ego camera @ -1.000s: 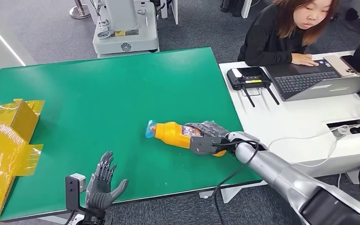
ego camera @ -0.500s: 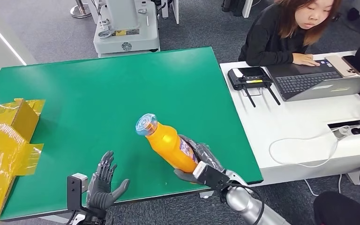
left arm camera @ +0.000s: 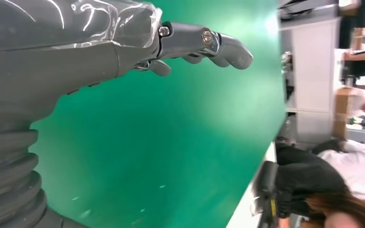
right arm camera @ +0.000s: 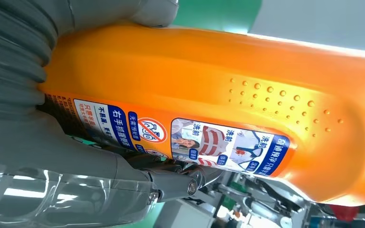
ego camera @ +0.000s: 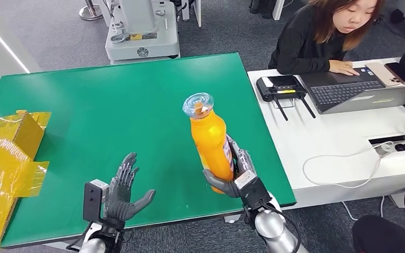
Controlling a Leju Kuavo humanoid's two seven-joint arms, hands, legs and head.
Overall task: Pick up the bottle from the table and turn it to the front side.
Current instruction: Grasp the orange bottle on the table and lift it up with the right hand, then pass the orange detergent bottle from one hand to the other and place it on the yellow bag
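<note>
Green table [ego camera: 111, 105] fills the scene; above its near edge the right hand [ego camera: 238, 178] grips an orange detergent bottle [ego camera: 211, 139] upright for turning, while the left hand [ego camera: 122, 191] waits, fingers spread.

Left hand [left arm camera: 123, 42], fingers extended and empty, above green table [left arm camera: 171, 142]; seated person [left arm camera: 332, 185] beyond its edge.

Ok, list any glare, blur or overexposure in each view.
Head view: evenly lit, sharp; bottle cap glints. Left wrist view: highlights streak the left hand cover; person at the edge blurred. Right wrist view: right hand grips the bottle; its far end is washed out.
</note>
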